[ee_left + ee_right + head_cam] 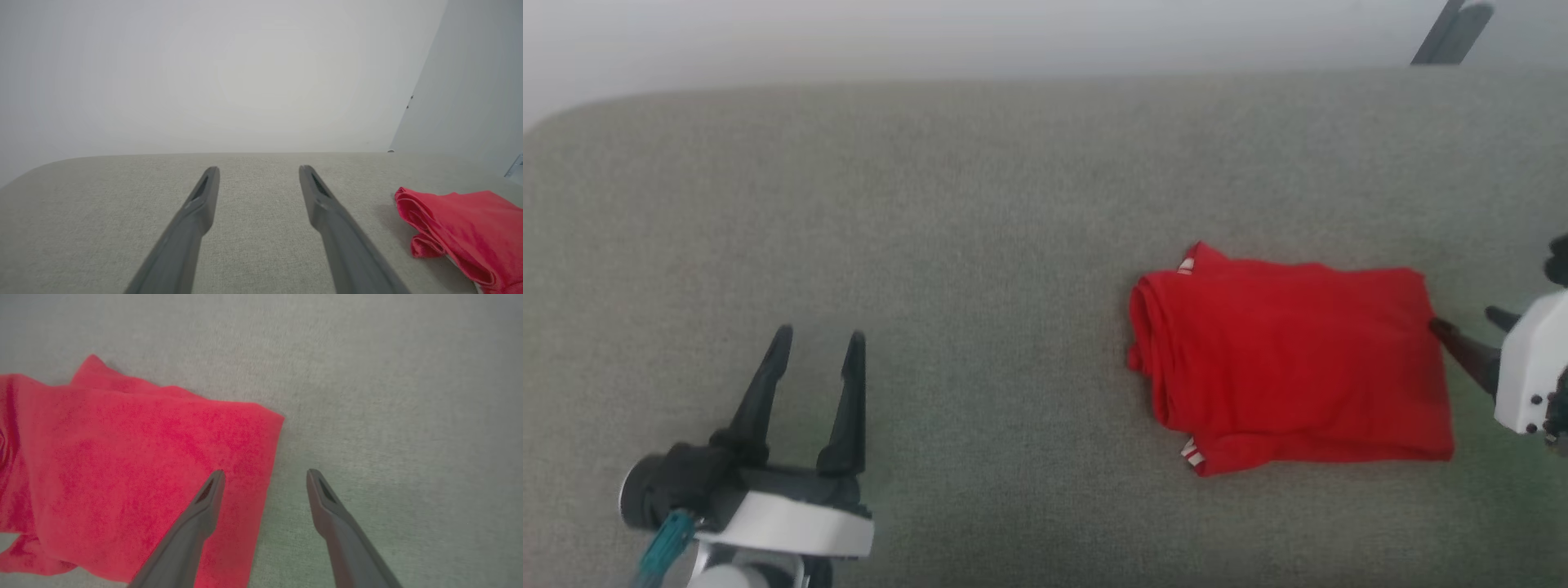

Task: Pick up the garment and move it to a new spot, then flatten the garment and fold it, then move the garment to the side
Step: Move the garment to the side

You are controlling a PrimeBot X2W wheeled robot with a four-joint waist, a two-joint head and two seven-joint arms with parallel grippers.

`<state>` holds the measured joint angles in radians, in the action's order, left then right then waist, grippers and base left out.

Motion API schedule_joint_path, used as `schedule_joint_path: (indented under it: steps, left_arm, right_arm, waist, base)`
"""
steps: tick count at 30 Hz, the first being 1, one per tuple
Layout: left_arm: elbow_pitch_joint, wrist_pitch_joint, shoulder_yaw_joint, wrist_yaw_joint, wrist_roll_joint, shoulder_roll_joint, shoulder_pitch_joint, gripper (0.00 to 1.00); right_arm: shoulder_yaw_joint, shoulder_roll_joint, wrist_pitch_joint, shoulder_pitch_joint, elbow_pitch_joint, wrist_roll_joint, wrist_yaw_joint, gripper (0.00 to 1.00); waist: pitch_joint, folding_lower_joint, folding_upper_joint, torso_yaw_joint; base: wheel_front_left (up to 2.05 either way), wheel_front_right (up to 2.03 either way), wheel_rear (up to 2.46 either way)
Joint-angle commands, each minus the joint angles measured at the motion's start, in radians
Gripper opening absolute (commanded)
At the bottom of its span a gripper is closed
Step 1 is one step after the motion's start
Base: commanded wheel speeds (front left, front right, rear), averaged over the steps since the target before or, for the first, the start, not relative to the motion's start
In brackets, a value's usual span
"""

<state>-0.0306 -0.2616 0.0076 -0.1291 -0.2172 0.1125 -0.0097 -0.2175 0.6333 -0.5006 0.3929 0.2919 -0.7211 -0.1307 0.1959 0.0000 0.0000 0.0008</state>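
Right gripper (1463, 320) at the folded garment (1290, 351)
Its fingers are spread wide and hold nothing, one over the garment's right edge, one over the bare grey cushion (980, 204); the left gripper (819, 335), wide too, sits well apart. Folding looks done; only the shift aside may remain

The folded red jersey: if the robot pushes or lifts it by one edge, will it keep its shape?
Probably floppy: the jersey is soft cloth in loose, rounded folds, so lifted by one edge it would likely sag and unfold. It looks thin, so probably light. Pushed across the textured grey surface, it may bunch rather than slide.
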Motion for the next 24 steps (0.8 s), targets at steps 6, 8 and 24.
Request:
schedule_joint_path:
  steps: [6, 8, 24]
  left_arm:
    - [-0.001, -0.004, -0.061, -0.002, -0.01, 0.016, -0.1, 1.0]
    - [-0.002, -0.004, -0.073, -0.002, -0.013, 0.016, -0.122, 1.0]
    - [-0.016, -0.004, -0.073, -0.002, 0.011, 0.044, -0.19, 1.0]
  right_arm:
    - [-0.045, 0.011, -0.201, 0.11, 0.072, -0.104, 0.0, 1.0]
    - [-0.062, 0.009, -0.22, 0.125, 0.089, -0.11, 0.0, 1.0]
    - [-0.122, 0.027, -0.208, 0.139, 0.053, -0.192, 0.001, 0.0]
  waist:
    - [0.117, 0.0, 0.0, 0.026]
    - [0.138, 0.0, 0.0, 0.032]
    - [0.215, 0.0, 0.0, -0.023]
  base:
    - [0.0, 0.0, 0.0]
    - [0.0, 0.0, 0.0]
    - [0.0, 0.0, 0.0]
